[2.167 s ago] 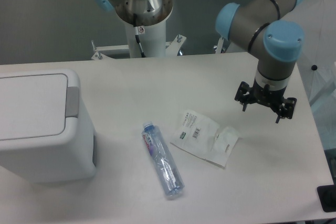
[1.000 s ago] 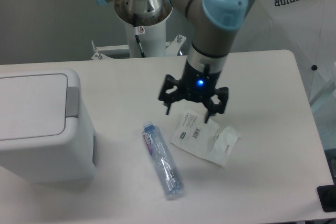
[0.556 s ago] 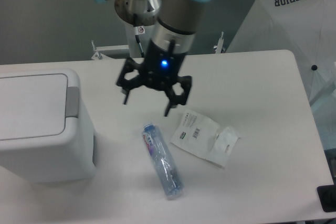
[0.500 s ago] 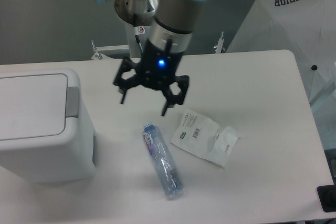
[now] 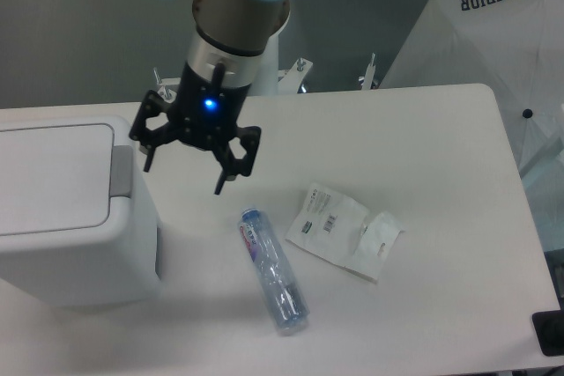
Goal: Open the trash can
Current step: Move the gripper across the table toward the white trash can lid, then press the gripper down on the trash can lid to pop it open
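The trash can (image 5: 62, 217) is a large boxy white bin at the left of the table, its flat white lid (image 5: 48, 178) down. A grey push tab (image 5: 122, 171) sits on the lid's right edge. My gripper (image 5: 185, 171) hangs above the table just right of the tab, a little apart from it. Its two black fingers are spread wide and hold nothing. A blue light glows on the gripper body.
A clear plastic bottle (image 5: 273, 272) with a blue label lies on the table right of the bin. A crumpled white wrapper (image 5: 345, 232) lies further right. The arm's base column (image 5: 238, 59) stands at the back. A white fabric cover (image 5: 502, 24) is at the right.
My gripper has swept left across the table, from right of the wrapper to just beside the bin's grey tab. It stays open. The bin, bottle and wrapper have not moved.
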### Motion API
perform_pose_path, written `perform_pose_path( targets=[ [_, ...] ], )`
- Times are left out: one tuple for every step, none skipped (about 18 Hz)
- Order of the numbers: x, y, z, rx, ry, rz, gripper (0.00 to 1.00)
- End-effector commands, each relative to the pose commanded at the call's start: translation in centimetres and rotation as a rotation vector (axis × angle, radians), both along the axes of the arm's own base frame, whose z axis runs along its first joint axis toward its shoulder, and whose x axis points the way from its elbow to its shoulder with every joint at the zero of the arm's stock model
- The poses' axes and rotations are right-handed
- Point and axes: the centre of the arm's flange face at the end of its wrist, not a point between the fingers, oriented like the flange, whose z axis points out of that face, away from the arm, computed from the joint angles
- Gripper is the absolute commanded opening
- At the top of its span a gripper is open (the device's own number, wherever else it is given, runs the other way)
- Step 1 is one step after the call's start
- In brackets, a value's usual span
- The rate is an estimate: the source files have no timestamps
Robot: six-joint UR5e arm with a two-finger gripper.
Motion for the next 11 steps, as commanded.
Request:
perform_pose_path(
  targets=[
    [-0.1, 0.1, -0.3, -0.005, -0.003, 0.002, 1.0],
    [0.1, 0.2, -0.5, -0.008, -0.006, -0.003, 1.0],
    [0.5, 0.5, -0.8, -0.015, -0.008, -0.01, 1.0],
    [0.6, 0.6, -1.1, -0.018, -0.011, -0.013, 1.0],
    [0.5, 0.7, -1.3, -0.022, -0.015, -0.012, 1.0],
    [0.5, 0.8, -1.5, -0.023, -0.017, -0.01, 1.0],
    [0.4, 0.9, -1.6, -0.027, -0.02, -0.006, 1.0],
    [0.6, 1.0, -1.7, -0.028, -0.02, -0.011, 1.0],
    [0.8, 1.1, -1.8, -0.03, -0.023, -0.011, 1.0],
    [0.9, 1.1, -2.0, -0.034, -0.025, -0.011, 1.0],
    [1.4, 1.2, -2.2, -0.039, -0.028, -0.017, 1.0]
  ],
)
